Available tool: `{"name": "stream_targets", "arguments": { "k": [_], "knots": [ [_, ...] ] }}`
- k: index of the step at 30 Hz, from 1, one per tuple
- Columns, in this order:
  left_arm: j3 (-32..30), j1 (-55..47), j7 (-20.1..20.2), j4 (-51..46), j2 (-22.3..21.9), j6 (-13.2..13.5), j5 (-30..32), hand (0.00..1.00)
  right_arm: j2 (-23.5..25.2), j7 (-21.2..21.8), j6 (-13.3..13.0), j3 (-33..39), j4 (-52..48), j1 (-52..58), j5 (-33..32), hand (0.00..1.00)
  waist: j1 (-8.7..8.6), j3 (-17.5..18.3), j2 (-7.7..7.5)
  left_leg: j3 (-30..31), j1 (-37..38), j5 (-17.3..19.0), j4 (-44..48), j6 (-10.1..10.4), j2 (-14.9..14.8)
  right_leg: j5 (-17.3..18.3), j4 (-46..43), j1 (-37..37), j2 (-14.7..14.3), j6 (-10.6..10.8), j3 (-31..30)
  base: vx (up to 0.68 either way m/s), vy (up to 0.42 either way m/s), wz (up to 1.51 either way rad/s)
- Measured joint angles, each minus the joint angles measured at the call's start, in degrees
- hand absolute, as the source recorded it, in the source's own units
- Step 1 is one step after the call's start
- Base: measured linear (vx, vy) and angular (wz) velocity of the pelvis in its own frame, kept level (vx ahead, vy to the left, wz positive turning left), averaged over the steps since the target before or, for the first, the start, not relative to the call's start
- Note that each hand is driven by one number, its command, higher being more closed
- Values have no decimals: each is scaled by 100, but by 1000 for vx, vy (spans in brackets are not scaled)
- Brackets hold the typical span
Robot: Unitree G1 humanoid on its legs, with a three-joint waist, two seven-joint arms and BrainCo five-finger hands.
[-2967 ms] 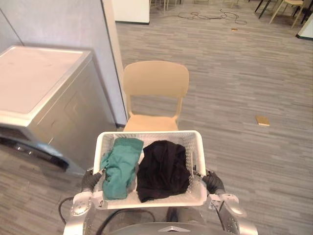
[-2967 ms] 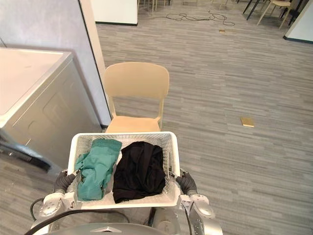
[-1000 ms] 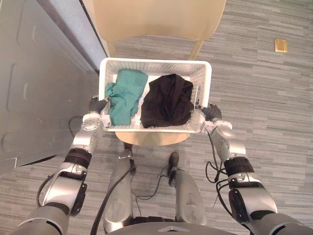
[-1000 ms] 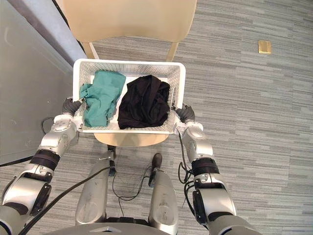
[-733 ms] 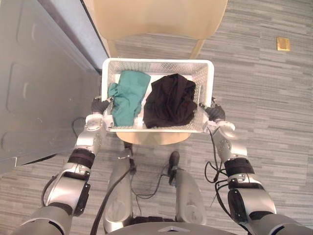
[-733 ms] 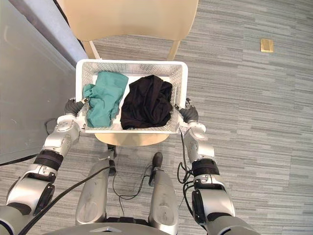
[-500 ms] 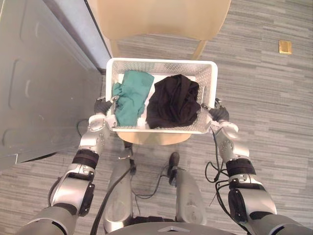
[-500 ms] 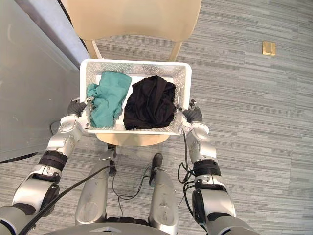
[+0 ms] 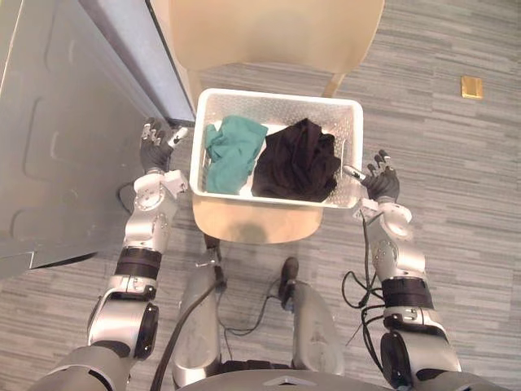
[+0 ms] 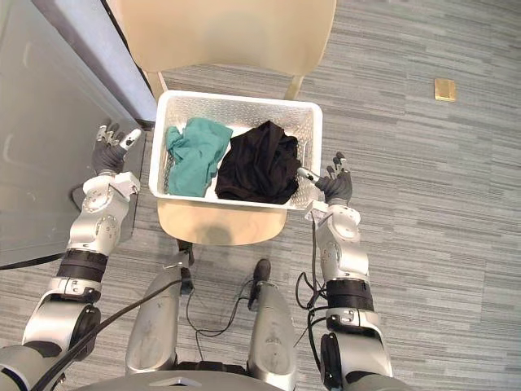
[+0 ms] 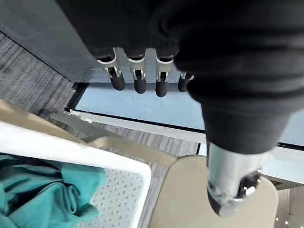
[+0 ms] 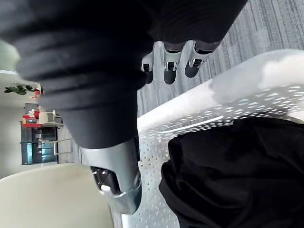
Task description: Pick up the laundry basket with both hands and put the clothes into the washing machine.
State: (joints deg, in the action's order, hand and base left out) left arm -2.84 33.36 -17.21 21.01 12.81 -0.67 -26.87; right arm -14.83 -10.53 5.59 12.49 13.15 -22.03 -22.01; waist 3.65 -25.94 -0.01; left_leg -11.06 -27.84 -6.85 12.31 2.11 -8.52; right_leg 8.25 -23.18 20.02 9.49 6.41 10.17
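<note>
The white laundry basket (image 9: pixel 277 95) rests on the seat of a tan chair (image 9: pixel 259 221). Inside it a green garment (image 9: pixel 232 153) lies on the left and a black garment (image 9: pixel 299 161) on the right. My left hand (image 9: pixel 154 153) hovers just off the basket's left side, fingers straight and spread, holding nothing. My right hand (image 9: pixel 380 182) is open beside the basket's right front corner, its thumb close to the rim. In the left wrist view straight fingers (image 11: pixel 138 78) point past the basket's rim (image 11: pixel 97 160). The right wrist view shows straight fingers (image 12: pixel 168 61) over the rim (image 12: pixel 228 80).
The grey washing machine (image 9: pixel 57 138) stands close on the left, beside my left hand. The chair's backrest (image 9: pixel 273 32) rises behind the basket. A small tan block (image 9: pixel 470 87) lies on the grey plank floor at the far right.
Both hands have let go of the basket's sides, opened and moved outward. The basket now sits on the chair seat, turned a little. Three seconds ago I held it up before the chair.
</note>
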Motion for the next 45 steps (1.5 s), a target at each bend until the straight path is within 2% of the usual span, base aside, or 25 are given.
{"name": "stream_targets", "arguments": {
  "k": [6, 9, 12, 15, 18, 19, 22, 24, 27, 29, 30, 32, 34, 36, 39, 40, 41, 43, 44, 45],
  "knots": [
    [-491, -522, 16, -623, 23, 89, 2, 0, 93, 10, -59, 247, -819, 557, 144, 0, -20, 1, 1, 27, -1, 130, 241, 12, -22, 74, -89, -88, 5, -2, 23, 34, -26, 2],
    [-753, -1232, 23, -1313, 5, 206, 20, 0, 253, 18, -187, 574, -1399, 1157, 281, 0, -24, 1, 0, 41, 60, 292, 461, 11, -38, 152, -130, -239, 17, 6, 29, 40, -18, 4],
    [-1156, -2139, 107, -1872, -226, 322, 23, 0, 543, 80, -310, 1005, -1750, 1941, 439, 0, -29, 12, -2, 53, 180, 523, 703, 22, -69, 240, -131, -483, 18, 18, 43, 43, -20, 2],
    [-1436, -2899, 226, -2050, -554, 326, 21, 0, 821, 187, -310, 1403, -1772, 2587, 437, 0, -43, 62, -1, 36, 291, 731, 906, 0, -108, 291, -64, -707, 13, 42, 51, 55, -13, 0],
    [-1509, -3833, 427, -2017, -962, 293, 45, 0, 1162, 255, -321, 1648, -1672, 3372, 436, 0, -68, 442, -21, 17, 420, 921, 1104, 16, -154, 294, 96, -1007, -12, 48, 79, 91, -5, -3],
    [-1506, -3947, 475, -1973, -1003, 292, 94, 0, 1232, 261, -325, 1673, -1592, 3453, 436, 0, -67, 460, -39, 5, 527, 946, 1108, 6, -154, 294, 138, -1126, -8, 48, 87, 120, -12, -1],
    [-1517, -4304, 682, -1122, -1109, 249, 468, 0, 1550, 424, -338, 1657, -690, 3758, 436, 0, -69, 915, -122, -66, 845, 1080, 1037, 39, -151, 294, 364, -1481, -2, 48, 108, 89, -32, -5],
    [-1542, -4361, 811, 60, -1225, 147, 618, 0, 1696, 537, -317, 1405, 335, 3816, 434, 0, -76, 1146, -192, -245, 1239, 1092, 844, 35, -155, 284, 543, -1760, 1, 59, 11, 69, -40, -20],
    [-1795, -4347, 951, 1476, -1496, -24, 989, 0, 1789, 690, -248, 1201, 1540, 3827, 435, 0, -103, 1426, -204, -364, 1520, 1055, 641, 76, -146, 273, 692, -1942, 19, 71, -18, 41, -46, -14],
    [-2328, -4291, 1023, 2307, -1678, -113, 1063, 0, 1806, 747, -199, 1242, 2413, 3715, 439, 0, -130, 1567, -220, -428, 1723, 1003, 472, 114, -139, 273, 778, -2067, 17, 72, -30, 40, -66, -7],
    [-2788, -4226, 1005, 2639, -1664, -124, 1146, 0, 1823, 771, -177, 1363, 2937, 3640, 438, 0, -124, 1636, -233, -456, 1884, 935, 318, 149, -118, 273, 830, -2168, 17, 72, -29, 34, -60, -4],
    [-3114, -4234, 1001, 3158, -1592, -160, 1258, 0, 1813, 808, -162, 1745, 3514, 3471, 420, 0, -139, 1702, -235, -468, 2169, 794, 43, 204, -55, 273, 915, -2346, 28, 71, -43, 36, -70, -2],
    [-3303, -4320, 1008, 3366, -1543, -224, 1433, 0, 1734, 885, -135, 1879, 3842, 3391, 564, 0, -139, 1737, -235, -449, 2376, 645, -227, 198, -1, 270, 1002, -2493, 28, 70, -1, 16, -61, 9],
    [-3368, -4363, 1015, 3472, -1521, -298, 1621, 0, 1607, 921, -109, 1921, 4153, 3208, 1033, 0, -140, 1750, -226, -245, 2494, 455, -449, 217, 67, 270, 1075, -2642, 6, 68, 171, 6, -59, 35],
    [-3322, -4377, 1046, 3484, -1509, -315, 1643, 0, 1502, 936, -36, 1844, 4365, 3044, 1348, 0, -109, 1727, -196, 38, 2468, 373, -428, 216, 97, 268, 1138, -2845, -43, 61, 436, -27, -56, 58],
    [-3252, -4379, 1056, 3468, -1512, -311, 1618, 0, 1393, 1025, -24, 1598, 4408, 2923, 1370, 0, -75, 1696, -106, 239, 2337, 340, -327, 180, 139, 275, 1116, -2888, -58, 51, 630, -54, -18, 52],
    [-3176, -4378, 1058, 3459, -1510, -309, 1584, 0, 1347, 1065, -21, 1495, 4407, 2880, 1423, 0, -73, 1695, -96, 350, 2263, 304, -301, 184, 160, 280, 1064, -2878, -66, 45, 715, -128, -41, 92],
    [-2870, -4370, 1091, 3430, -1495, -302, 1572, 0, 1160, 1121, -15, 1247, 4396, 2594, 1564, 0, -91, 1677, 30, 696, 1854, -80, -312, 205, 211, 348, 785, -2602, -112, -37, 1025, -205, -22, 96],
    [-2670, -4219, 1157, 3403, -1400, -286, 1561, 0, 1194, 1117, -38, 1113, 4389, 2295, 1561, 0, -81, 1606, -40, 731, 1597, 67, -10, 261, 225, 239, 796, -2394, 37, -161, 1290, -269, 83, 70],
    [-2754, -4233, 1146, 3451, -1434, -324, 1555, 0, 1211, 1110, -79, 1056, 4252, 2174, 1556, 0, -36, 1558, -27, 315, 1325, 1076, 1799, -131, 39, 216, 628, -2286, 160, -169, 1281, -295, 143, 55]
  ]
}}
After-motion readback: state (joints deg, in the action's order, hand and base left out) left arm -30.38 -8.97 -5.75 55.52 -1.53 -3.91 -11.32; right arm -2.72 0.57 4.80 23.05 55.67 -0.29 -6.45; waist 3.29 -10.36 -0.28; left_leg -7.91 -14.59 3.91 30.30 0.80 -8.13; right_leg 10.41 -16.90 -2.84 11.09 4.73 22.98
